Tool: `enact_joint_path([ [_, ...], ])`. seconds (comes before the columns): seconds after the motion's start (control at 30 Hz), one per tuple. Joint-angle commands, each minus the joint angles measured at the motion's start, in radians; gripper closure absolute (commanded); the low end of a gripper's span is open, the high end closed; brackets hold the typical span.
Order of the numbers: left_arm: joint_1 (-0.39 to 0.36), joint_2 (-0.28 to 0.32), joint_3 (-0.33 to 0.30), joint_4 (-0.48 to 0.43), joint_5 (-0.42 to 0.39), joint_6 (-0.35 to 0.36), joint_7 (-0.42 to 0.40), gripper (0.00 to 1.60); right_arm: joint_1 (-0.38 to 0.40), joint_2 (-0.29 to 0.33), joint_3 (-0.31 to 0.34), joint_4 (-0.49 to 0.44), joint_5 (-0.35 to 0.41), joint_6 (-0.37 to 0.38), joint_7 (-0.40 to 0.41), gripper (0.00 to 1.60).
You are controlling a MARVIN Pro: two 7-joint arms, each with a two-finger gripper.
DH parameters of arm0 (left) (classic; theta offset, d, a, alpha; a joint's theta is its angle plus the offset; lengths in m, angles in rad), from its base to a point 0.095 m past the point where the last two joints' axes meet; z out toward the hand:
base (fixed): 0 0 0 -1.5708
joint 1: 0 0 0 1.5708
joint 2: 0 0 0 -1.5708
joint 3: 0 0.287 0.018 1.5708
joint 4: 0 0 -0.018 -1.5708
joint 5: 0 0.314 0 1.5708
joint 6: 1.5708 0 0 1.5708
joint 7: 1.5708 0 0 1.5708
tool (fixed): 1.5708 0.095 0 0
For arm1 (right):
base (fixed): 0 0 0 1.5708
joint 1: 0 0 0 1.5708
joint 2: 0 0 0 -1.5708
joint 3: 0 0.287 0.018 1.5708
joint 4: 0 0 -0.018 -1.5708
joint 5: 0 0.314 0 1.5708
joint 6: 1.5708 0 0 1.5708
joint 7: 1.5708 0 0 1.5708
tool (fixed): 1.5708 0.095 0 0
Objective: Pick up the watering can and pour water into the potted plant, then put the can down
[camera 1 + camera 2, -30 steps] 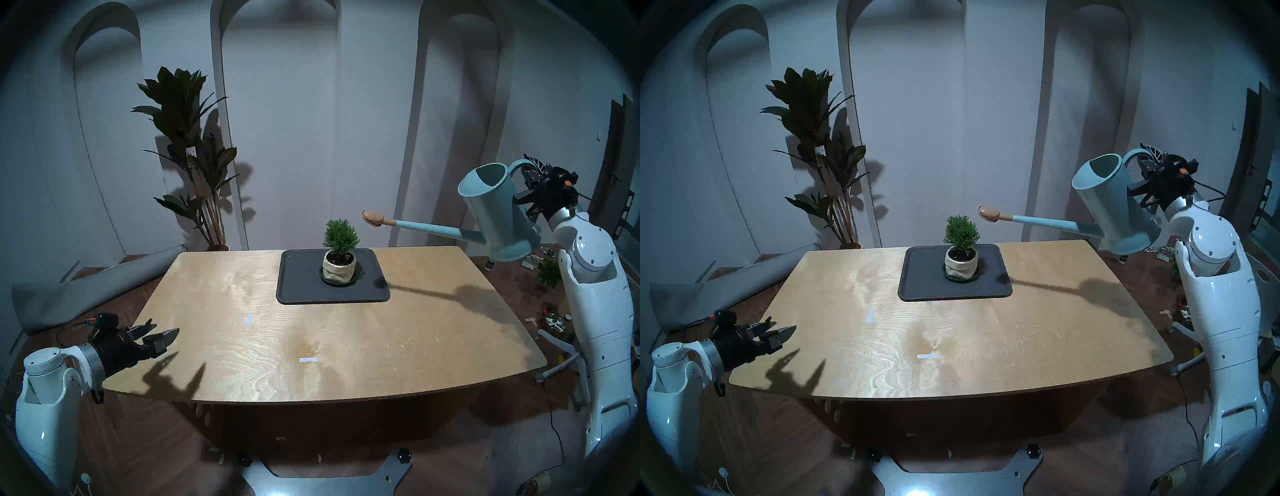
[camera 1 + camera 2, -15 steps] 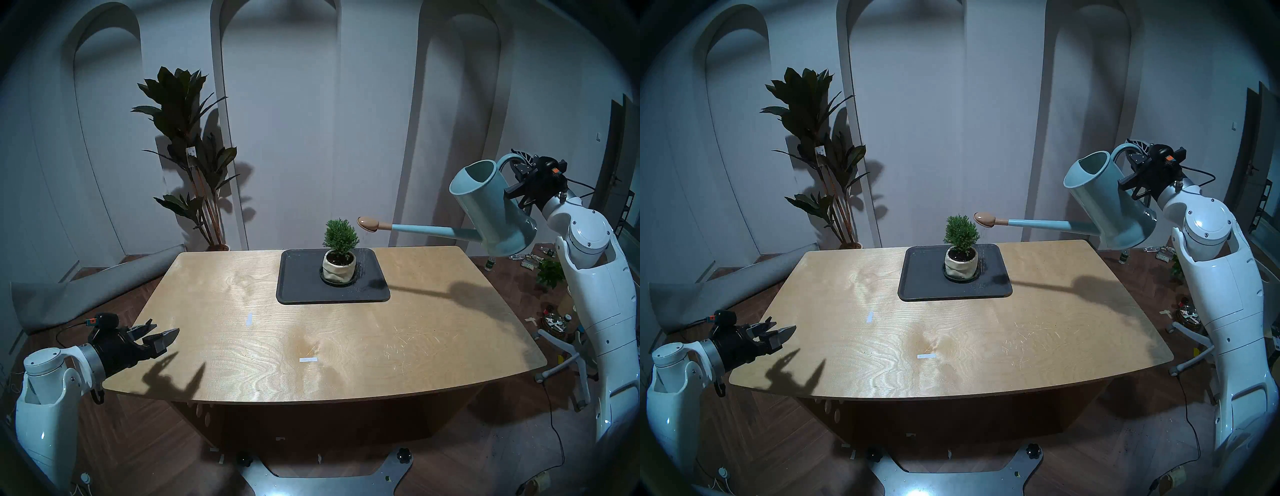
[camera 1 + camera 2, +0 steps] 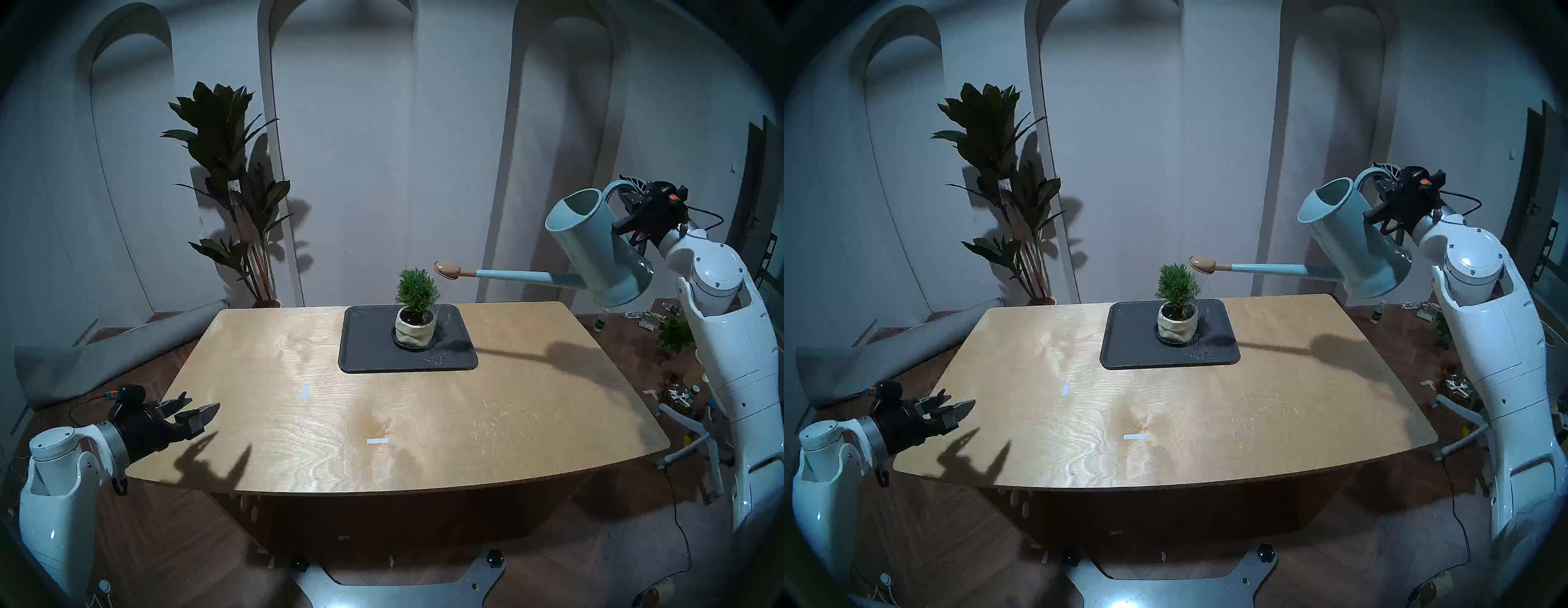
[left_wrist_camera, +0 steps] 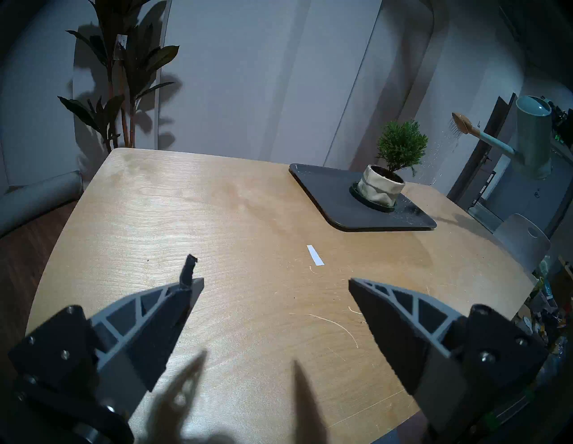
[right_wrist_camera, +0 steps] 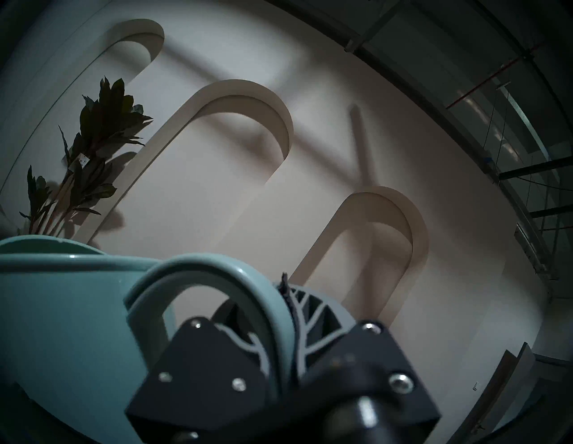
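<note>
High up on my right side, I have the tall pale blue-green watering can (image 3: 602,248) tipped over, with my right gripper (image 5: 279,313) clamped on its loop handle (image 5: 217,279). Its long thin spout (image 3: 522,277) lies almost flat and points to the left, away from that gripper, toward the small bushy green plant in its cream pot (image 3: 415,312). That plant sits on a dark saucer on the flat black tray (image 3: 369,356) at the far middle of the wooden table (image 3: 339,424). The tan-brown rose (image 3: 447,270) at the end of the spout hangs above the plant, but a bit to its right side. Thin streams of water fall from it, and I see drops on the tray just beside the pot, so I think some water misses the soil. I judge the spout tip needs to go a little more to the left to be right over the pot. My left gripper (image 4: 276,282) rests low by the near left table corner, fingers spread apart and holding nothing, well away from the plant.
</note>
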Motion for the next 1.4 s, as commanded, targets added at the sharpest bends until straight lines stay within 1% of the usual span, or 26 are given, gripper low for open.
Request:
enact_joint_path([
  [0.0, -0.005, 0.003, -0.003, -0.008, -0.001, -0.002, -0.001, 0.00, 0.105, 0.001, 0.000, 0.000, -0.002, -0.003, -0.018, 1.60],
  [0.07, -0.006, 0.003, -0.003, -0.007, -0.001, -0.002, -0.001, 0.00, 0.129, -0.006, -0.014, 0.016, -0.002, 0.001, -0.018, 1.60],
  [0.13, -0.006, 0.004, -0.003, -0.007, -0.001, -0.002, -0.001, 0.00, 0.122, -0.008, -0.016, 0.021, -0.003, 0.000, -0.021, 1.60],
  [0.17, -0.006, 0.004, -0.003, -0.007, -0.001, -0.002, -0.001, 0.00, 0.139, -0.012, -0.024, 0.033, -0.003, 0.003, -0.020, 1.60],
  [0.2, -0.006, 0.004, -0.002, -0.007, -0.001, -0.002, -0.001, 0.00, 0.136, -0.015, -0.025, 0.037, -0.003, 0.002, -0.024, 1.60],
  [0.23, -0.006, 0.004, -0.002, -0.007, -0.001, -0.002, -0.001, 0.00, 0.159, -0.022, -0.036, 0.052, -0.003, 0.006, -0.023, 1.60],
  [0.27, -0.006, 0.004, -0.002, -0.006, -0.001, -0.002, -0.001, 0.00, 0.148, -0.024, -0.035, 0.053, -0.002, 0.004, -0.026, 1.60],
  [0.3, -0.006, 0.004, -0.002, -0.006, -0.001, -0.002, -0.001, 0.00, 0.154, -0.030, -0.041, 0.061, -0.003, 0.005, -0.027, 1.60],
  [0.73, -0.006, 0.004, -0.002, -0.005, -0.001, -0.002, -0.002, 0.00, 0.230, -0.140, -0.117, 0.165, -0.005, 0.013, -0.060, 1.60],
  [0.87, -0.007, 0.004, -0.002, -0.004, -0.001, -0.002, -0.003, 0.00, 0.242, -0.165, -0.129, 0.183, -0.008, 0.013, -0.070, 1.60],
  [0.9, -0.007, 0.004, -0.002, -0.004, -0.001, -0.002, -0.003, 0.00, 0.258, -0.173, -0.136, 0.192, -0.009, 0.016, -0.071, 1.60],
  [0.93, -0.007, 0.004, -0.002, -0.004, -0.001, -0.002, -0.003, 0.00, 0.248, -0.177, -0.134, 0.188, -0.011, 0.013, -0.075, 1.60],
  [0.97, -0.007, 0.004, -0.002, -0.004, -0.001, -0.002, -0.003, 0.00, 0.267, -0.184, -0.141, 0.197, -0.012, 0.017, -0.075, 1.60],
  [1.0, -0.007, 0.004, -0.002, -0.004, -0.001, -0.002, -0.003, 0.00, 0.260, -0.185, -0.139, 0.192, -0.013, 0.015, -0.077, 1.60],
  [1.03, -0.007, 0.004, -0.002, -0.004, -0.001, -0.002, -0.003, 0.00, 0.274, -0.189, -0.145, 0.192, -0.018, 0.018, -0.077, 1.60],
  [1.1, -0.007, 0.004, -0.002, -0.004, -0.001, -0.002, -0.003, 0.00, 0.271, -0.191, -0.143, 0.180, -0.024, 0.017, -0.080, 1.60],
  [1.13, -0.007, 0.004, -0.002, -0.004, -0.001, -0.002, -0.003, 0.00, 0.286, -0.192, -0.146, 0.182, -0.028, 0.019, -0.079, 1.60],
  [1.17, -0.007, 0.004, -0.002, -0.003, -0.001, -0.002, -0.003, 0.00, 0.281, -0.191, -0.143, 0.175, -0.033, 0.018, -0.080, 1.60],
  [1.37, -0.007, 0.004, -0.001, -0.003, -0.001, -0.003, -0.004, 0.00, 0.312, -0.179, -0.146, 0.146, -0.077, 0.022, -0.072, 1.60],
])
